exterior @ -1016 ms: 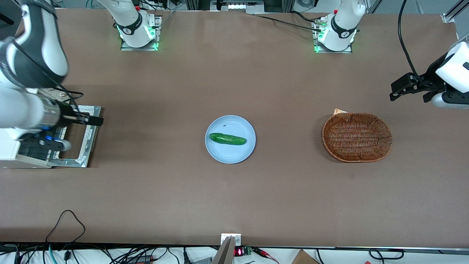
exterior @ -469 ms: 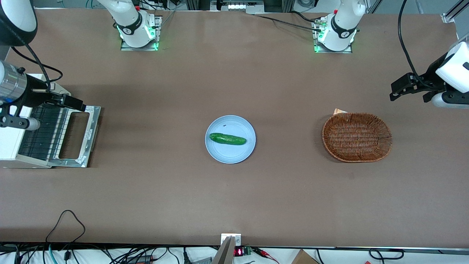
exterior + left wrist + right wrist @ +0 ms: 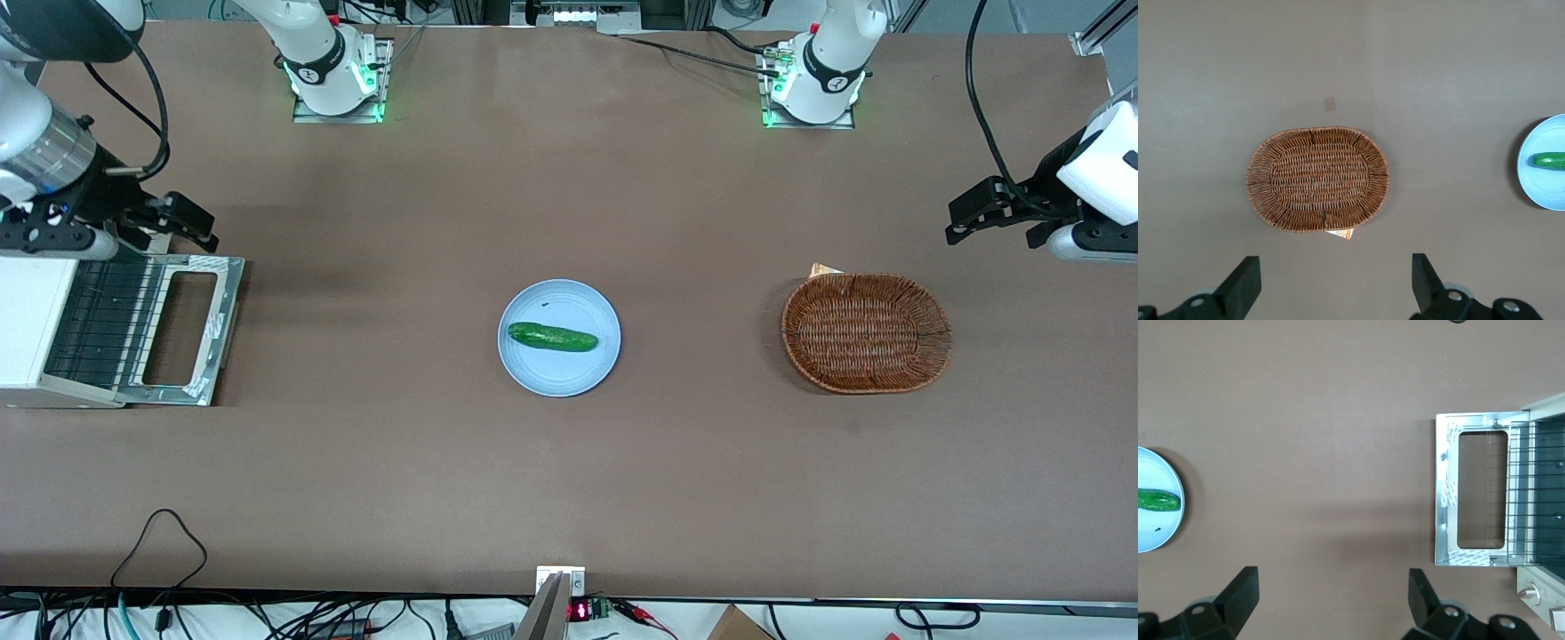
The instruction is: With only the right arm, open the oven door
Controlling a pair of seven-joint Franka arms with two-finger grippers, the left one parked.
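At the working arm's end of the desk [image 3: 569, 498] I see the oven door [image 3: 182, 331] already swung fully down, lying flat and level in front of the cream-white oven [image 3: 31, 324], so I judge the opening itself done. My right arm [image 3: 40, 147] hangs above the desk just beside the oven, a little farther from the front camera than the door, and its pincer [image 3: 182, 220] is spread wide and holds nothing; the wrist view shows both fingers well apart over bare desk. I read that stance as clearance, keeping the arm off the lowered panel. The door is a silver metal frame around a clear window, with pale patches on the frame, and the wire rack [image 3: 1521, 495] juts out over its hinge edge. A blue plate [image 3: 558, 369] with a cucumber [image 3: 552, 337] and a wicker basket [image 3: 866, 332] sit well apart, toward the parked arm's end.
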